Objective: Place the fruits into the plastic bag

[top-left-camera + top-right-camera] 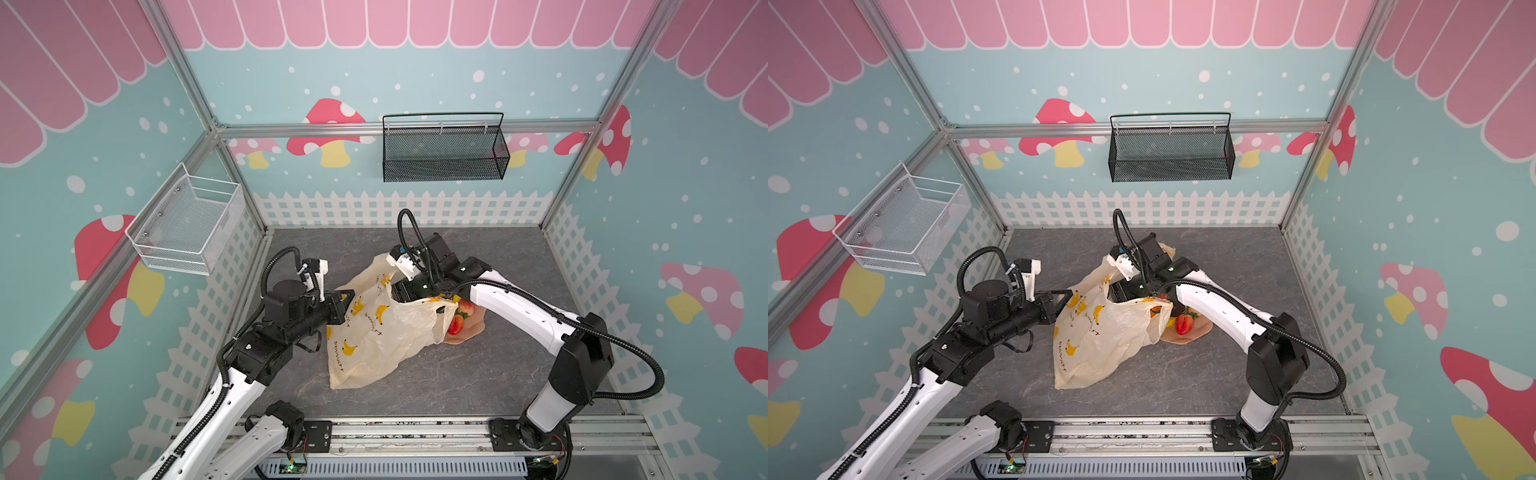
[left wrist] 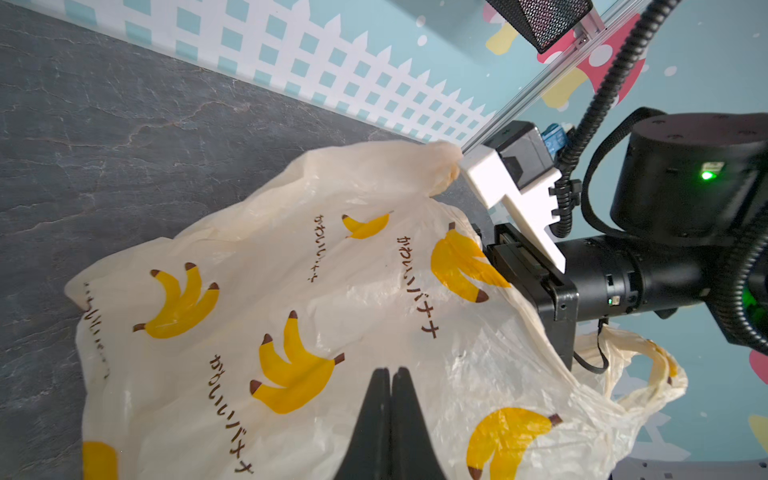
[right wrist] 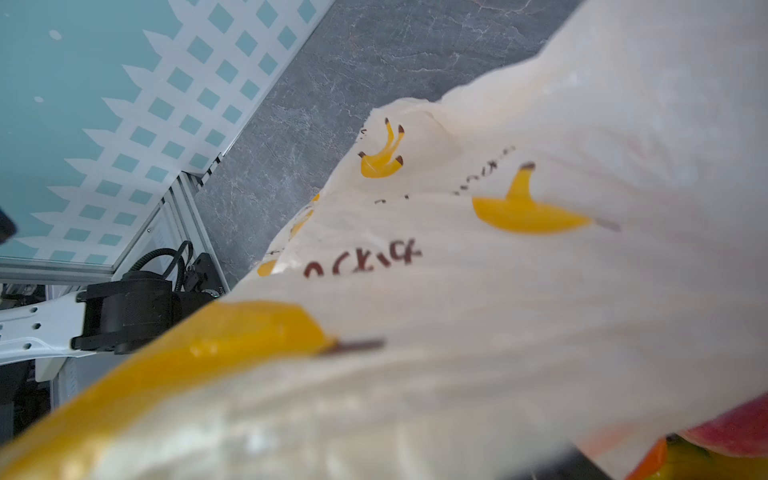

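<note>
My left claw (image 2: 390, 376) is shut in the air above the side of the one bag (image 1: 374, 332), which lies crumpled on the table (image 1: 478, 374) right in front of it. No film is caught between the tips. My right claw (image 1: 409, 291) reaches into the bag's mouth with its tips hidden by film, so I cannot tell if it is spread or gripping. Just beside it, on one pink plate (image 1: 473, 332), I count one strawberry and a peach. The other fruit there is too hidden to count.

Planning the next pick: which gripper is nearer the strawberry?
Right. The right gripper sits in the plastic bag mouth beside the strawberry; the left gripper is at the bag's opposite edge.
</note>
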Controlling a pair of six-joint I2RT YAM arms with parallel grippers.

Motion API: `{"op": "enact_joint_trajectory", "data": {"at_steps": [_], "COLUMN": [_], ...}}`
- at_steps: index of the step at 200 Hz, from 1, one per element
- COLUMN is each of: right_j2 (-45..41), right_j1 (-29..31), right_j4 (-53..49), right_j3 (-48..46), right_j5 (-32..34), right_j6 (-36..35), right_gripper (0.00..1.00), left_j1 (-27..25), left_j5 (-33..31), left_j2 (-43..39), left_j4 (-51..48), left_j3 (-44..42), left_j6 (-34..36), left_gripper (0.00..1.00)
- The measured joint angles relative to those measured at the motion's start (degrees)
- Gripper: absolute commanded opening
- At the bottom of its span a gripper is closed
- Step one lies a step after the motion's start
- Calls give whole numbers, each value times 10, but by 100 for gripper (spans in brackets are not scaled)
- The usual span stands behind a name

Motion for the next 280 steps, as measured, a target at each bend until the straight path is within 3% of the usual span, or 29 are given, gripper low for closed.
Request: {"op": "enact_joint_trajectory", "data": {"at_steps": [5,14,47,57,99,133,208,280], "right_j2": [-1,-3,-5,-5,-12,-13,-14,-17], "right_j1": [0,0,1,1,1,1,2,2], "right_j4": [4,11,33,38,57,65,66,68], "right_j3": [-4,-15,-60,-67,-79,-79,-81,-89], "right_j5": [-4,-11,-30,-35,-42,-43,-46,-40], "right_j6": [2,6,23,27,37,40,40,40], "right_gripper": [77,77,76,76,76,75,74,74], "left_j1": [0,-1,-33,-54,-156,-207,-214,-214], "left_j5": [1,3,9,10,-3,-23,-85,-86], "left_j2": [0,1,40,61,150,173,220,258], "left_j4": [0,1,2,6,5,-33,-106,-155], "left_j3": [0,1,46,67,126,143,209,233], "left_j6": [-3,-12,-73,-96,-172,-194,-203,-183], "left_gripper": [23,34,63,67,70,70,69,47]}}
